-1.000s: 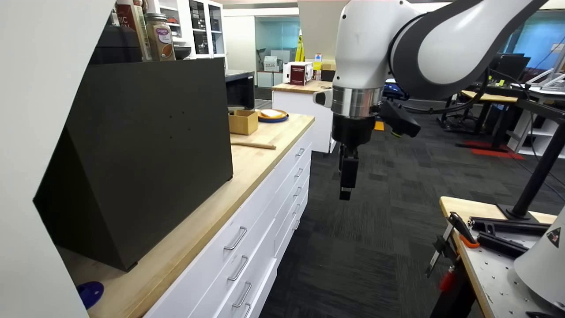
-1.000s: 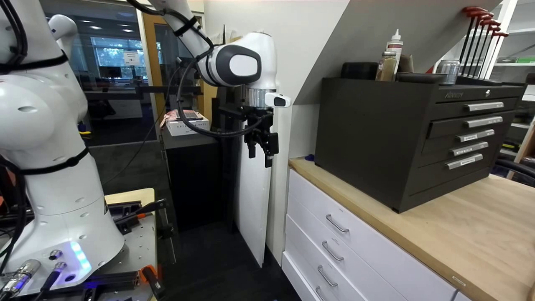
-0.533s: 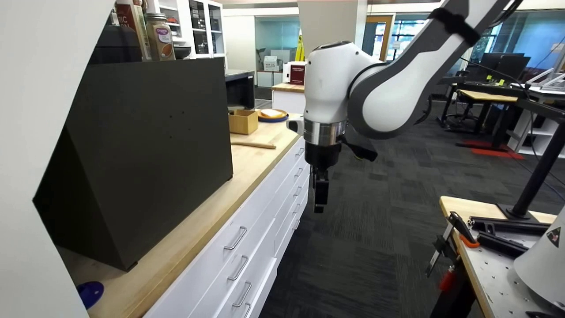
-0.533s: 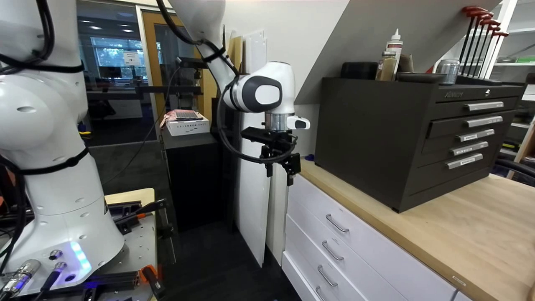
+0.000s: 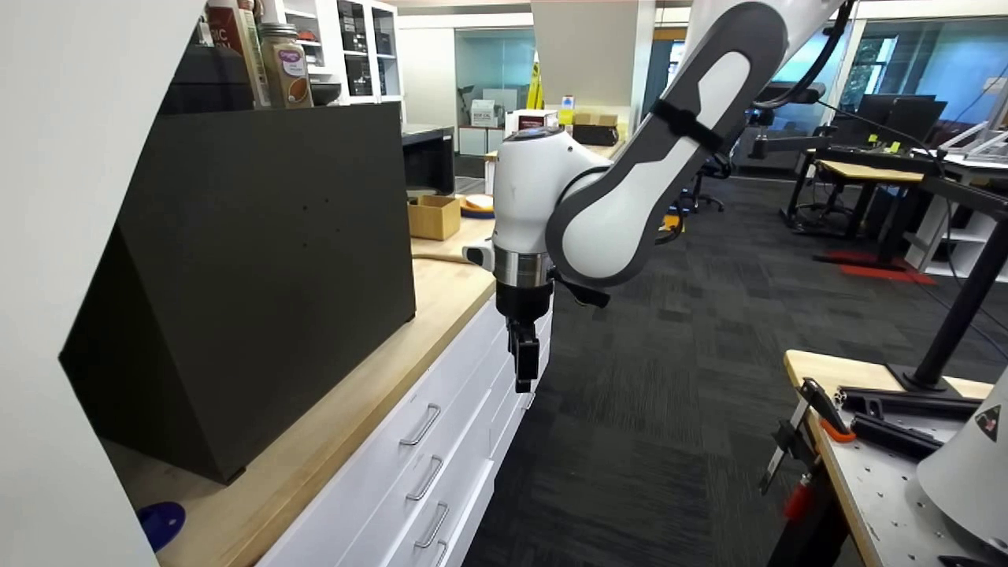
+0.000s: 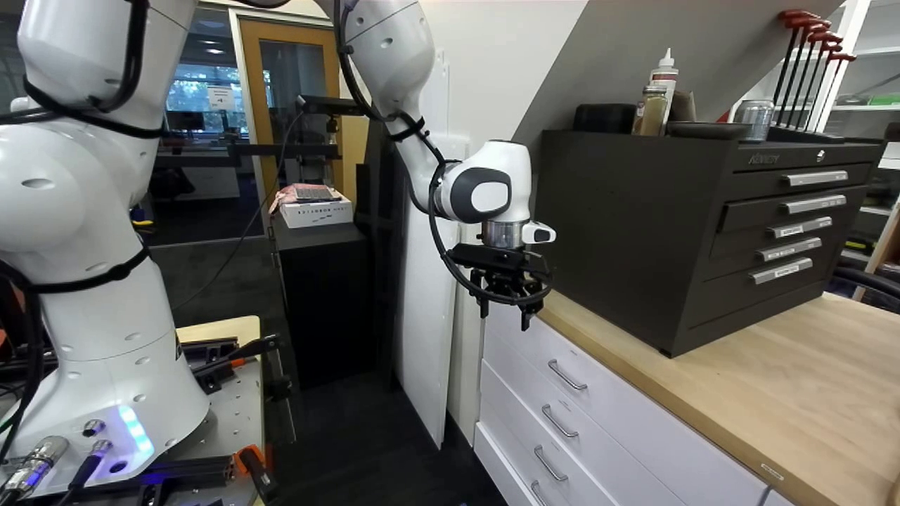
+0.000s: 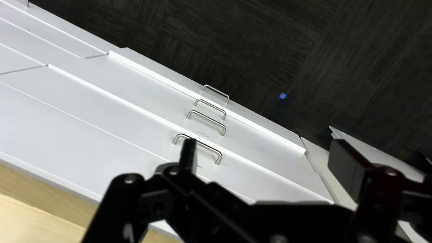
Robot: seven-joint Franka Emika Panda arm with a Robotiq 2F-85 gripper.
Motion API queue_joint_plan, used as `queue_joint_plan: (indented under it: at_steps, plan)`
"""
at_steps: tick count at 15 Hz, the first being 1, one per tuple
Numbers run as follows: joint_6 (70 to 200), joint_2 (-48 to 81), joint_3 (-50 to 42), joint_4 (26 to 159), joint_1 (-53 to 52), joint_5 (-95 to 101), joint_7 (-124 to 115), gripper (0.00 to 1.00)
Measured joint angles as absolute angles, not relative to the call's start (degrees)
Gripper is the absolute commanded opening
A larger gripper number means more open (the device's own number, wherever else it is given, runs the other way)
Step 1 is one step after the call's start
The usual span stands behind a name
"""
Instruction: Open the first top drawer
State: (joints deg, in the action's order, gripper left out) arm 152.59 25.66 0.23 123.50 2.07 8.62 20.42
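The first top drawer (image 6: 622,411) is a white front right below the wooden countertop and looks shut. Its slim silver handle shows in both exterior views (image 5: 420,425) (image 6: 567,375). In the wrist view the drawer front (image 7: 84,155) runs along the lower left; its handle is mostly or wholly hidden behind my gripper. My gripper (image 7: 265,148) is wide open with nothing between its fingers. It points down in both exterior views (image 5: 523,374) (image 6: 505,318), on the floor side of the drawer fronts, higher than the handle and apart from it.
A black tool chest (image 6: 626,239) stands on the wooden countertop (image 6: 773,393). Taller drawer fronts with like handles (image 6: 559,422) lie below. A white panel (image 6: 425,365) leans at the cabinet's end. A blue item (image 5: 161,524) lies on the counter.
The arm has swung toward the cabinet and lowered: my gripper moved left and down in an exterior view, right and down in the other. The drawer has not moved.
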Motion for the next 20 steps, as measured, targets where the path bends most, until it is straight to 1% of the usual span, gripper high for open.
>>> queue_joint_plan:
  at_steps: [11,20]
  plan:
    - [153.06,28.24,0.27,121.66,2.27,10.65,21.70,1.00]
    - [162.16,40.06,-0.57,114.51,2.71,19.56,28.61,1.00]
